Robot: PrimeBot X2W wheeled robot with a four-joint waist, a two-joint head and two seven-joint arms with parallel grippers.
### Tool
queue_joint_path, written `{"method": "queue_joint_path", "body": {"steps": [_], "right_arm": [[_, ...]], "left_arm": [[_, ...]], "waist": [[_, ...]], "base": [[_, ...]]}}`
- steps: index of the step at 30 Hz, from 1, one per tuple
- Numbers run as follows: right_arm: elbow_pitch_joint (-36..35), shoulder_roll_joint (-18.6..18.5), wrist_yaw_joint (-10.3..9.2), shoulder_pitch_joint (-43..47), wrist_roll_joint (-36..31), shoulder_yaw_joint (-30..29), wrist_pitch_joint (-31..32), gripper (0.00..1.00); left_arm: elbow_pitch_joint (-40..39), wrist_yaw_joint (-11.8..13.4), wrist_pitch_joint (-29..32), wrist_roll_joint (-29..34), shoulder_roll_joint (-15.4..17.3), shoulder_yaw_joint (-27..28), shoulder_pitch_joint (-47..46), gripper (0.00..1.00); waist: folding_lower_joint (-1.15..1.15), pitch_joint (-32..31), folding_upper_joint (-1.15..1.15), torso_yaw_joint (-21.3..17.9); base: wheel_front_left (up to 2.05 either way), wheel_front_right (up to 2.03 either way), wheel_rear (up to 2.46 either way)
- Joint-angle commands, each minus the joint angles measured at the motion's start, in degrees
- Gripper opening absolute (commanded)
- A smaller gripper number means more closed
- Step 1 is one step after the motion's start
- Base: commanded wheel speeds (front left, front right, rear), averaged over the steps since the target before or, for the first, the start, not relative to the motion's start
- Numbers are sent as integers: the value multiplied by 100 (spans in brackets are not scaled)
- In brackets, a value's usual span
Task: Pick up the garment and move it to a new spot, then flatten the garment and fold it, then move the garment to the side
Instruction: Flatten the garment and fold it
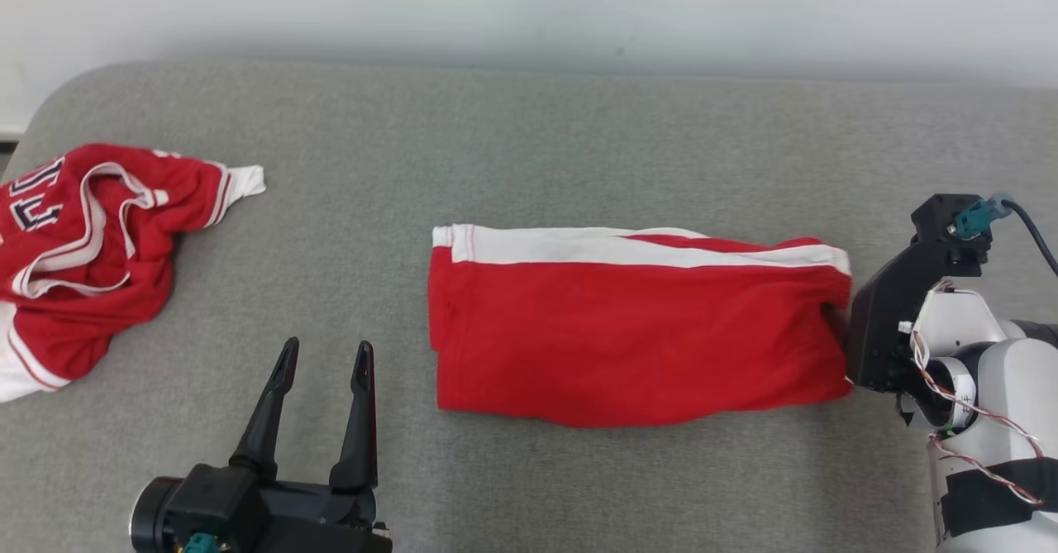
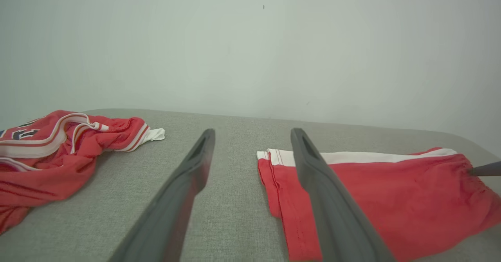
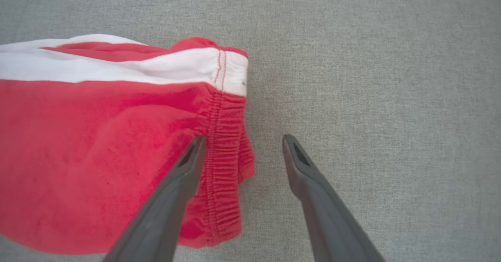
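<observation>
Okay, red shorts lie folded flat in the middle of the bench. They run lengthwise across it, with a white stripe along the far side and the elastic waistband toward the right edge. The head view gives the layout: the left gripper sits near the front edge, left of the shorts and apart from them. Its two long dark fingers are spread with nothing between them.

Its wrist camera looks low along the bench and adds a detail, a dark fingertip of the other arm right at the gathered waistband. Over to the right wrist view, looking straight down: the right gripper hangs over that waistband end, fingers spread wide. One finger is over the ruched red elastic, the other over bare grey cloth beside it. Whether a tip touches the fabric, I cannot tell. Up close the stitching shows too, red thread across the white band.

Near the left edge a red jersey lies crumpled, with white trim and dark lettering. A white sleeve end pokes toward the centre, well apart from the shorts. The bench top is grey woven upholstery, matte, rounded at the far left corner. Behind it stands a plain pale wall.
</observation>
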Motion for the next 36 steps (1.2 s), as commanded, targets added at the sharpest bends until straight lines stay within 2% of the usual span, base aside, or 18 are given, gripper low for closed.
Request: {"method": "queue_joint_path", "body": {"steps": [1, 18, 31, 32, 34, 36], "right_arm": [[57, -36, -12, -56, -91, -42, -24, 100], [528, 142, -12, -271, 19, -293, 255, 100], [1238, 348, 4, -527, 234, -76, 469, 100], [1275, 355, 4, -533, 216, -87, 453, 89], [1343, 363, 3, -574, 177, -107, 435, 42], [1391, 358, 3, -602, 133, -140, 396, 33]], "left_arm": [[-5, -42, -20, 62, -1, 24, 77, 100], [156, -363, -21, 189, -237, 154, -9, 100], [288, -479, -21, 135, -328, 114, -16, 100], [295, -469, -21, 130, -332, 113, -24, 100], [300, -469, -21, 119, -340, 123, -33, 100], [292, -450, -21, 113, -353, 132, -37, 100]], "waist": [[0, 157, 0, 153], [0, 423, 0, 330], [0, 547, 0, 532], [0, 557, 0, 547], [0, 584, 0, 571], [0, 613, 0, 585]], "base": [[0, 0, 0], [0, 0, 0], [0, 0, 0], [0, 0, 0], [0, 0, 0], [0, 0, 0]]}}
